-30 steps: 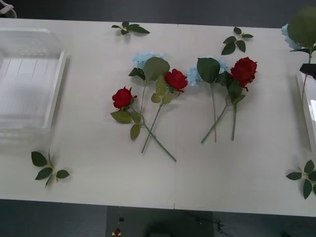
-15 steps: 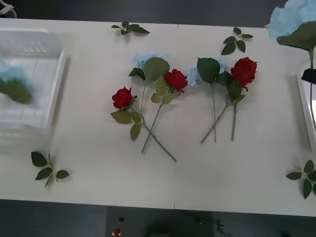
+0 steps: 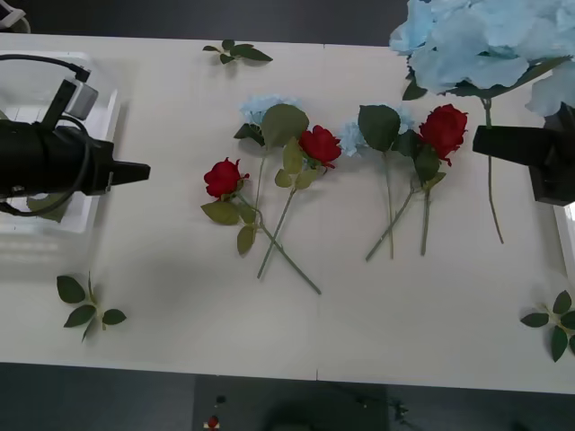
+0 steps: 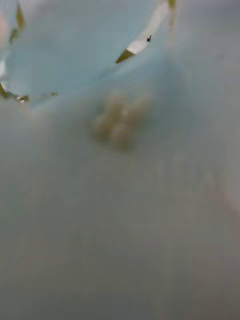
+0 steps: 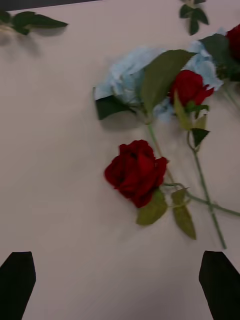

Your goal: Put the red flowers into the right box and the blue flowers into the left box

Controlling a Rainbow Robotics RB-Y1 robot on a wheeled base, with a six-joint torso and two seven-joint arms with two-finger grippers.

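Three red flowers (image 3: 223, 178) (image 3: 320, 144) (image 3: 444, 128) lie mid-table, their stems crossing two blue flowers (image 3: 260, 106) (image 3: 352, 136). A third blue flower (image 3: 485, 36) is held in the air at the far right, its stem running past the tip of my right gripper (image 3: 490, 142), which is shut on it. Its petals (image 4: 100, 60) fill the right wrist view. My left gripper (image 3: 135, 169) (image 5: 120, 285) is open beside the left box (image 3: 94, 214). It faces the nearest red flower (image 5: 136, 171). A sliver of the right box (image 3: 566, 233) shows at the right edge.
Loose leaf sprigs lie at the back (image 3: 238, 51), the front left (image 3: 90, 305) and the front right (image 3: 555, 323). A green leaf (image 3: 45, 206) shows inside the left box under my left arm. The table's front edge is near.
My left arm has come into view over the left box, pointing right. The right gripper has carried the blue flower leftward, and its bloom looms much larger.
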